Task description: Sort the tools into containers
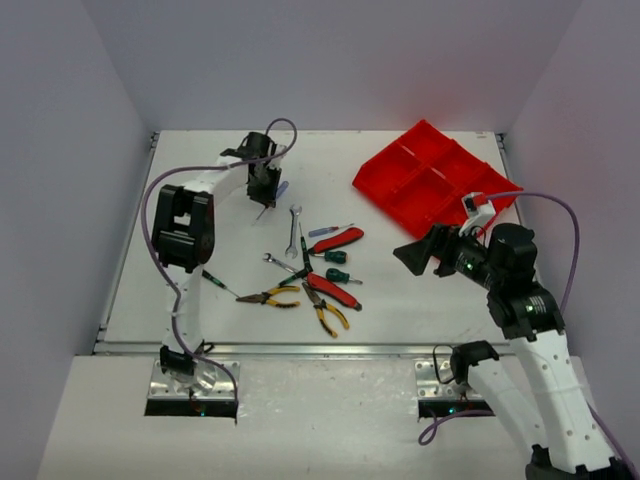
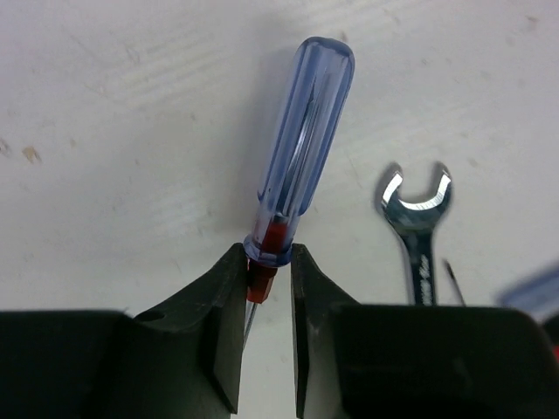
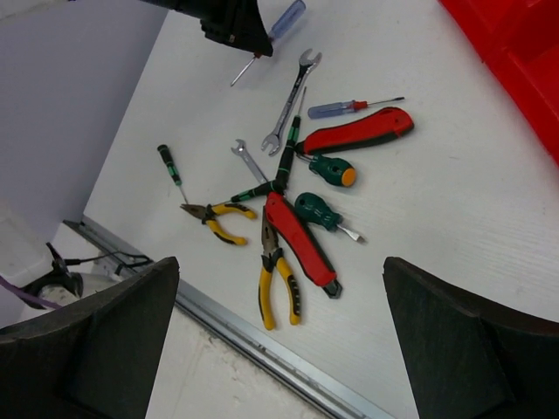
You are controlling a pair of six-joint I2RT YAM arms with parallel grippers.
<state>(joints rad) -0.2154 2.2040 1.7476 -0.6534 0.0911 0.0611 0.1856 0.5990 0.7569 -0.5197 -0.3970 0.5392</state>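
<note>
My left gripper (image 2: 266, 257) is shut on the blue screwdriver (image 2: 306, 131), its fingertips pinching the collar where the clear blue handle meets the red neck; the handle points away over the white table. From above, this gripper (image 1: 265, 200) is left of the tool pile. A silver wrench (image 2: 417, 218) lies just beside it. My right gripper (image 1: 412, 256) hovers open right of the pile, between it and the red divided tray (image 1: 435, 175), with nothing between its fingers (image 3: 131, 314). The pile holds yellow pliers (image 3: 278, 279), red-handled cutters (image 3: 301, 240) and green screwdrivers (image 3: 319, 212).
A second yellow pliers (image 3: 214, 214), a small wrench (image 3: 247, 159), a slim blue/red screwdriver (image 3: 349, 107), another red-handled tool (image 3: 362, 131) and a black-handled screwdriver (image 3: 168, 163) lie spread around. A metal rail (image 1: 300, 349) edges the table's near side. Grey walls enclose left and right.
</note>
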